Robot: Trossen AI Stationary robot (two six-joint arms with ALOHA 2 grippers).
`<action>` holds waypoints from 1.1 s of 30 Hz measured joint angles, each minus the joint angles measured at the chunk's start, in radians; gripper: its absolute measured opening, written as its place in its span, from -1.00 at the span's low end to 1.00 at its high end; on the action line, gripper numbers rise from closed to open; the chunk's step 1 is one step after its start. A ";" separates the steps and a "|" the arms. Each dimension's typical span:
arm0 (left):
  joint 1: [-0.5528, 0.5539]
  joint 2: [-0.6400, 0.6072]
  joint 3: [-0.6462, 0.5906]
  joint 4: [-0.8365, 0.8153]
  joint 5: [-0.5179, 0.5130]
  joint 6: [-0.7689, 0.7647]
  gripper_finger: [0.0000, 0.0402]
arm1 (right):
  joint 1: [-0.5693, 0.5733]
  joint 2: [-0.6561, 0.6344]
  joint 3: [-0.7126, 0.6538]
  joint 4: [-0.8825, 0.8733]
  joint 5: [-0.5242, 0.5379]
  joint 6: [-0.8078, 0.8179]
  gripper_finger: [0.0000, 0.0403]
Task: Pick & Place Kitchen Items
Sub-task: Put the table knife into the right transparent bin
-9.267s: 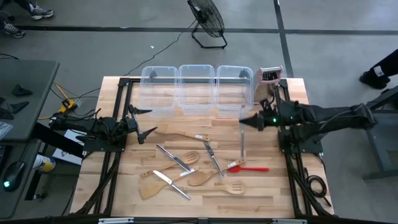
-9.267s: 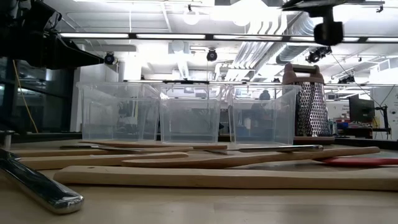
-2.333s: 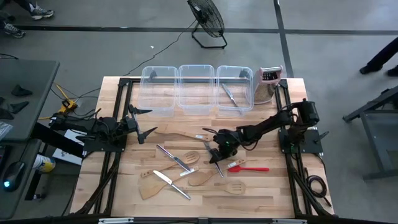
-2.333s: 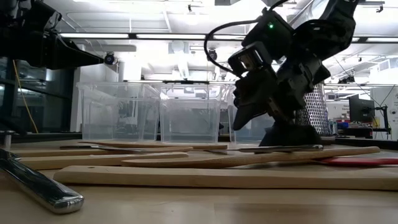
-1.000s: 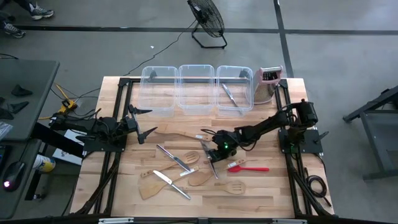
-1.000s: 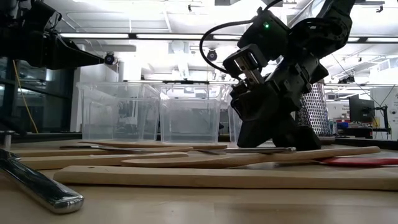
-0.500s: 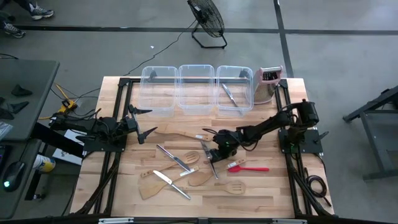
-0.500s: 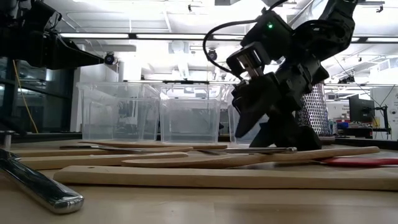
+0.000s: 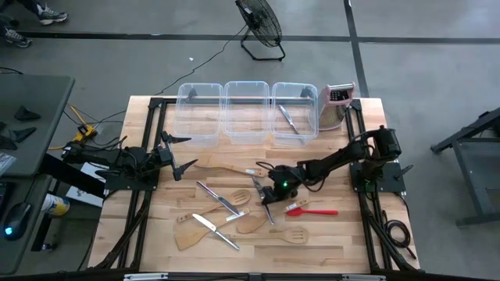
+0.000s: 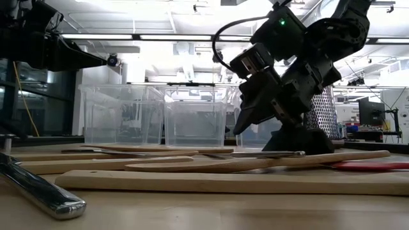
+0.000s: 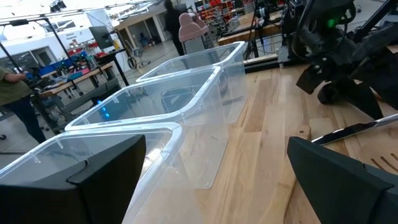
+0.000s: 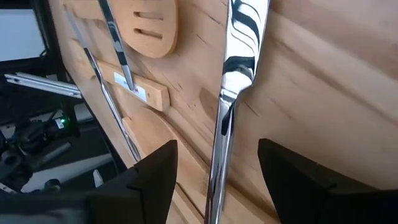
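My right gripper [image 9: 266,192] hangs low over the middle of the table, open. A silver knife [image 12: 231,93] lies flat on the wood and runs between its two fingers, one finger on either side. More kitchen items lie around it: wooden spatulas [image 9: 228,168], a slotted wooden one [image 9: 292,234], a red spatula [image 9: 314,211] and further silver knives [image 9: 218,198]. One silver utensil [image 9: 287,119] lies in the right tub. My left gripper [image 9: 184,157] waits open at the table's left edge.
Three clear tubs [image 9: 247,112] stand in a row along the far edge, with a metal box grater [image 9: 337,104] upright to their right. Bare wood shows between the tubs and the utensils and along the near edge.
My right gripper has opened: its fingers, shut high over the table earlier, now stand apart, and in the low view the gripper has come down a long way. The silver knife stays lying on the table where it was.
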 joint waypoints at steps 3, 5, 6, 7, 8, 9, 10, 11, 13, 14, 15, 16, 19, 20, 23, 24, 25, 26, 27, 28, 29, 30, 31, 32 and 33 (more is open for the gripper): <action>0.000 0.000 0.000 0.000 0.000 0.000 0.93 | 0.005 0.000 0.020 -0.041 0.001 -0.002 0.05; 0.000 0.000 0.000 0.000 0.000 0.000 0.93 | 0.006 0.000 0.028 -0.058 0.002 -0.012 0.03; 0.000 0.000 0.000 0.000 0.000 0.000 0.93 | 0.006 0.000 0.032 -0.065 0.005 -0.014 0.03; 0.000 0.000 0.000 0.000 0.000 0.000 0.93 | 0.006 0.001 0.035 -0.070 0.009 -0.017 0.02; 0.000 0.000 0.000 0.000 0.000 0.000 0.93 | 0.006 0.007 0.040 -0.074 0.010 -0.020 0.02; 0.000 0.000 0.000 0.000 0.000 0.000 0.93 | 0.006 0.018 0.048 -0.076 0.007 -0.020 0.02; 0.000 0.000 0.000 0.000 0.000 0.000 0.93 | 0.006 0.025 0.057 -0.076 -0.003 -0.021 0.02; 0.000 0.000 0.000 0.000 0.000 0.000 0.93 | 0.008 0.036 0.066 -0.076 -0.010 -0.024 0.01; 0.000 0.000 0.000 0.000 0.000 0.000 0.93 | 0.011 0.061 0.090 -0.078 -0.019 -0.029 0.01; 0.000 0.000 0.000 0.000 0.000 0.000 0.93 | 0.013 0.069 0.099 -0.079 -0.018 -0.032 0.01; 0.000 0.000 0.000 0.000 0.000 0.000 0.93 | 0.013 0.076 0.107 -0.079 -0.018 -0.035 0.01; 0.000 0.000 0.000 0.000 0.000 0.000 0.93 | 0.013 0.077 0.112 -0.081 -0.015 -0.037 0.01; 0.000 0.000 0.000 0.000 0.000 0.000 0.93 | 0.012 0.078 0.124 -0.103 -0.002 -0.045 0.01; 0.000 0.000 0.000 0.000 0.000 0.000 0.93 | 0.012 0.079 0.125 -0.103 -0.001 -0.046 0.01; 0.000 0.000 0.000 0.000 0.000 0.000 0.93 | 0.016 0.079 0.126 -0.108 0.022 -0.045 0.01; 0.000 0.000 0.000 0.000 0.000 0.000 0.93 | 0.020 0.079 0.127 -0.117 0.037 -0.045 0.01; 0.000 0.000 0.000 0.000 0.000 0.000 0.93 | 0.021 0.079 0.127 -0.122 0.047 -0.045 0.01; 0.000 0.000 0.000 0.000 0.000 0.000 0.93 | 0.021 0.079 0.127 -0.125 0.048 -0.045 0.01; 0.000 0.000 0.000 0.000 0.000 0.000 0.93 | 0.021 0.079 0.127 -0.126 0.048 -0.045 0.01; 0.000 0.000 0.000 0.000 0.000 0.000 0.93 | 0.021 0.079 0.127 -0.128 0.050 -0.046 0.00; 0.000 0.000 0.000 0.000 0.000 0.000 0.93 | 0.021 0.079 0.127 -0.131 0.053 -0.045 -0.02; 0.000 0.000 0.000 0.000 0.000 0.000 0.93 | 0.021 0.079 0.128 -0.138 0.056 -0.042 -0.05; 0.000 0.000 0.000 0.000 0.000 0.000 0.93 | 0.020 0.080 0.129 -0.146 0.057 -0.041 -0.08; 0.000 0.000 0.000 0.000 0.000 0.000 0.93 | 0.020 0.080 0.129 -0.152 0.058 -0.042 -0.13; 0.000 0.000 0.000 0.000 0.000 0.000 0.93 | 0.020 0.080 0.129 -0.161 0.060 -0.042 -0.18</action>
